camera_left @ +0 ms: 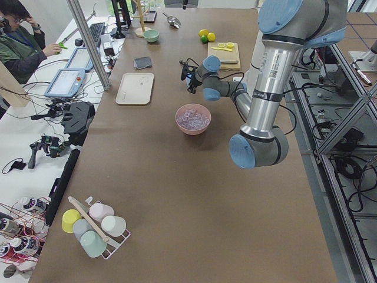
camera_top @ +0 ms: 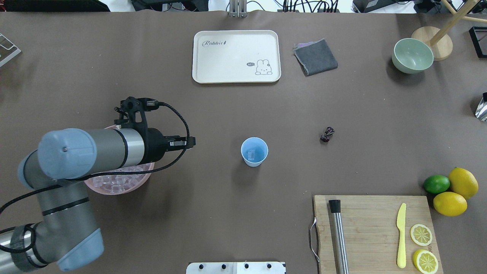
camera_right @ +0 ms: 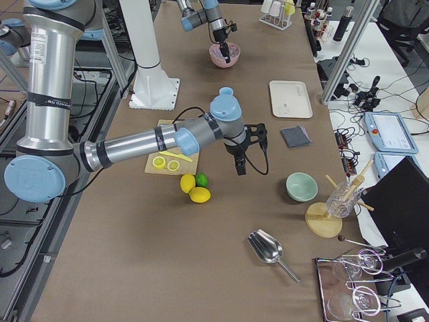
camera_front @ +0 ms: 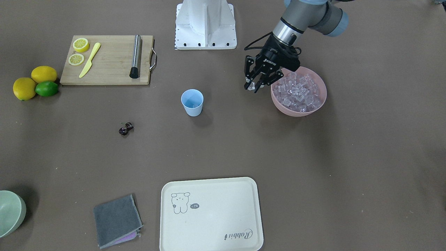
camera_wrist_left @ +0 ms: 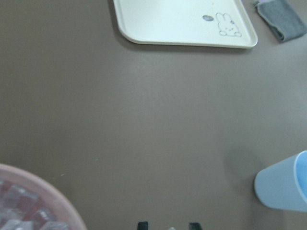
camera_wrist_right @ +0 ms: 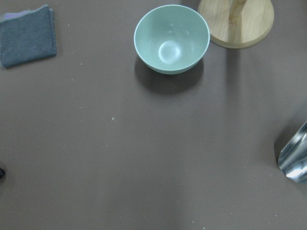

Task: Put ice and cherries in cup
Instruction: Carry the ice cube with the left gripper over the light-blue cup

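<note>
Pinching a cube (camera_front: pixel 250 86) just outside the bowl's (camera_front: pixel 296 111) rim, the left hand (camera_front: pixel 253 88) should carry it level toward three o'clock overhead, centre above the cup (camera_top: pixel 254 151) on the counter (camera_top: pixel 190 114), then release low to avoid a bounce; cherries (camera_top: pixel 327 134) lie beyond, same direction.

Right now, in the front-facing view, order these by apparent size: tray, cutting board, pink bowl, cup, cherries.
tray
cutting board
pink bowl
cup
cherries
The tray lies nearer the camera, so its lead over the board is unsure.
</note>
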### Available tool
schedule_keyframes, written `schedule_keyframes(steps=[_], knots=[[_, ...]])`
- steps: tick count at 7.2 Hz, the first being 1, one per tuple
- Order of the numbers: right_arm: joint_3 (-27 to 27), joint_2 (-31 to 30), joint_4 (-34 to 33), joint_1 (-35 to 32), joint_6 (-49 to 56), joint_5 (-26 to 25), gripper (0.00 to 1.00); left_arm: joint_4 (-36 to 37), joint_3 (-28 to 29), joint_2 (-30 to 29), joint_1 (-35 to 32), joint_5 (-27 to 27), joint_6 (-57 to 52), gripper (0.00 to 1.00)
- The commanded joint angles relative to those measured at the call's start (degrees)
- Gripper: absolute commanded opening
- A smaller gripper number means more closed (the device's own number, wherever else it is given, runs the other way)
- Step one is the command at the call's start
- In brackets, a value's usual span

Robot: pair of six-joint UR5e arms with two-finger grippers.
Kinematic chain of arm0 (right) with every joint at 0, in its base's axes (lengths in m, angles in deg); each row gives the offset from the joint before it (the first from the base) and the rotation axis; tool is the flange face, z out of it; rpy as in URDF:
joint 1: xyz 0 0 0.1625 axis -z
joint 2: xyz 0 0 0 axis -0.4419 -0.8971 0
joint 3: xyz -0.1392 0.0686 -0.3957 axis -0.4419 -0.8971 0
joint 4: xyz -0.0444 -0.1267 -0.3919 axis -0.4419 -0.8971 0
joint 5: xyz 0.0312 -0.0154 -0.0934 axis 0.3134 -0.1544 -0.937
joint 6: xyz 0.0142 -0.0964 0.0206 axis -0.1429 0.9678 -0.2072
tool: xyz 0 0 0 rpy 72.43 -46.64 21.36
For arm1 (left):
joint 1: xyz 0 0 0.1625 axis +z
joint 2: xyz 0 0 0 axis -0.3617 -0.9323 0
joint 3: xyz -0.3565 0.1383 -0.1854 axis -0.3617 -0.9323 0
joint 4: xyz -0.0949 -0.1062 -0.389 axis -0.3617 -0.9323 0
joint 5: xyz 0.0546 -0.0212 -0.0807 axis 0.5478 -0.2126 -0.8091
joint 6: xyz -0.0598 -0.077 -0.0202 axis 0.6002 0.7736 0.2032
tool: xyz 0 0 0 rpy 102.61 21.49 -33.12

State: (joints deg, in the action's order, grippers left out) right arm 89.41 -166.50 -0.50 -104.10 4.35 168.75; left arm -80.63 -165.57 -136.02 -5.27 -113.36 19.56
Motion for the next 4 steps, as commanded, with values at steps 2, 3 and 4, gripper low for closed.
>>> schedule_keyframes(steps=[2, 3, 4], knots=[[-0.1, 0.1, -0.1, 0.2, -0.1, 0.0, 1.0, 0.0, 5.9, -9.8, 5.2, 7.9, 4.9, 0.0], [-0.1, 0.1, -0.1, 0.2, -0.3, 0.5, 1.0, 0.1, 7.9, -12.8, 6.2, 9.5, 7.1, 0.0], [-0.2, 0.1, -0.1, 0.3, -0.3, 0.7, 1.0, 0.1, 10.6, -15.5, 6.3, 10.4, 7.7, 0.0]])
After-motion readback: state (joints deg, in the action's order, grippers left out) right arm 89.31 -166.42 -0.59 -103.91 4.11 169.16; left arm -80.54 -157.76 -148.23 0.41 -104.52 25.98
